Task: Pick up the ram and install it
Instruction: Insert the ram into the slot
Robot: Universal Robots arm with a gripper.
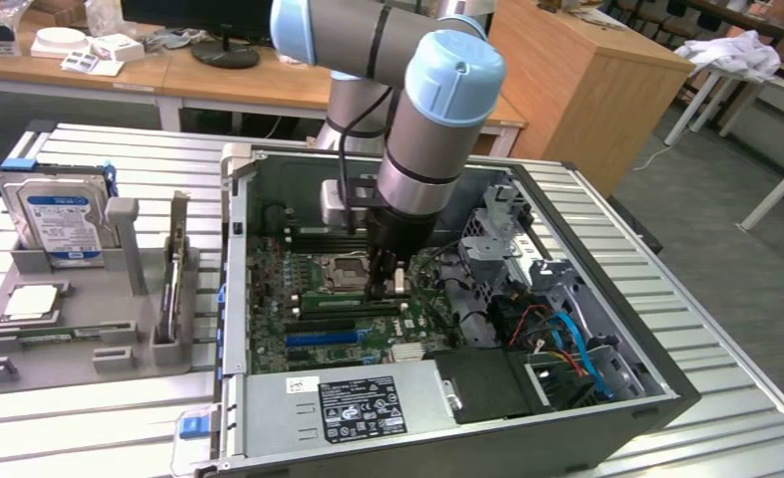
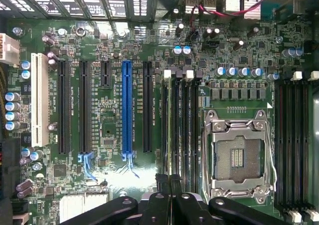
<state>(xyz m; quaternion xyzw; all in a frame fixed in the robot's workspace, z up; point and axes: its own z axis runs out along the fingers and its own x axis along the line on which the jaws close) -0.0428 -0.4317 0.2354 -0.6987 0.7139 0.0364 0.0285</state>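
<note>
Though its jaws meet, the gripper (image 2: 170, 181) is cropped.

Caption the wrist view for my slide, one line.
Shut gripper poised above the motherboard, near the black memory slots between the blue expansion slot and the empty CPU socket.

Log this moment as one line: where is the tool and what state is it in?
tool: shut | position: low over motherboard, at end of black memory slots beside processor socket | held item: cannot tell
</note>
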